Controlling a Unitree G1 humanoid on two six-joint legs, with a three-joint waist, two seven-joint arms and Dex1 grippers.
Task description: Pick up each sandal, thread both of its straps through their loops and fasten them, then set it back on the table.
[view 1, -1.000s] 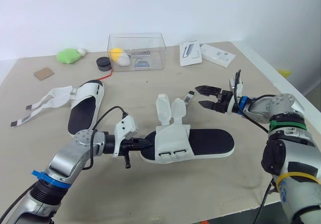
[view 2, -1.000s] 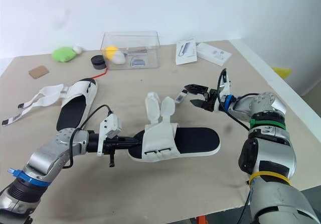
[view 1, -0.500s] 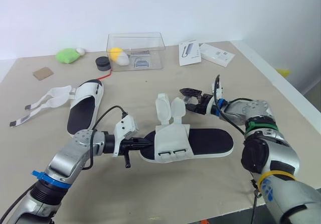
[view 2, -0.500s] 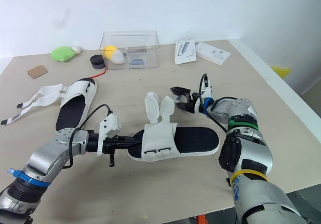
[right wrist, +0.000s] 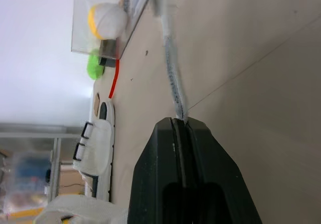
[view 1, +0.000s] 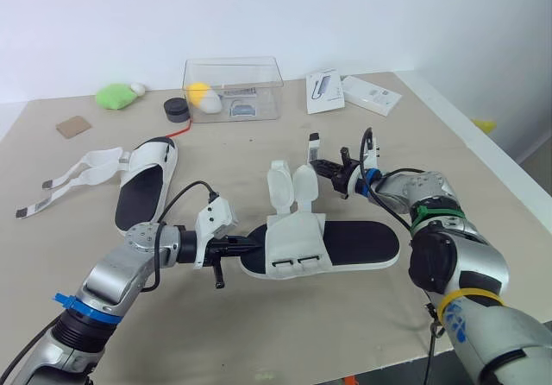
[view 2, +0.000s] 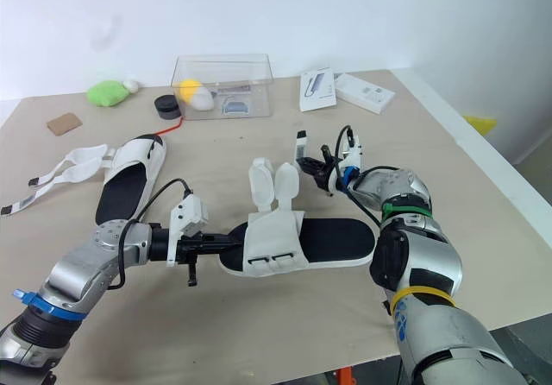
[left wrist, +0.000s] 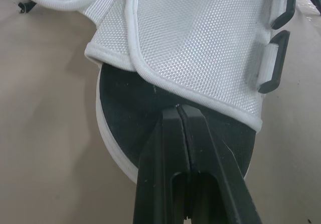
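My left end effector [view 1: 252,247] is clenched on the toe-end rim of the near sandal [view 1: 354,245], lower centre of the head view. In the left wrist view both fingers [left wrist: 168,133] are pressed together on the black footbed edge, just under the white mesh upper [left wrist: 200,38]. Two black loops [left wrist: 280,33] sit on the side of that upper, nothing threaded through them. The sandal lies flat on the worktop [view 1: 431,135], sole down, heel pointing to frame right. Two white strap flaps [view 1: 293,186] stand up behind the upper.

My right end effector [view 1: 326,168] is clenched on a thin strap [view 1: 312,150], centre of frame, just right of the flaps. The strap end sticks up above the fingertips. The right wrist view shows the strap pinched between the shut fingers [right wrist: 160,148].

The second sandal [view 1: 147,191] lies at middle left, flat on the worktop, well apart from both end effectors. Its loose straps [view 1: 73,173] are spread toward the left edge.

Along the top: a clear box [view 1: 233,87] with a yellow-white ball [view 1: 205,97] inside, a black round item [view 1: 178,108], a green lump [view 1: 116,97] and a brown square [view 1: 75,126] to its left. Two white packs [view 1: 326,91] [view 1: 373,95] lie at upper right.
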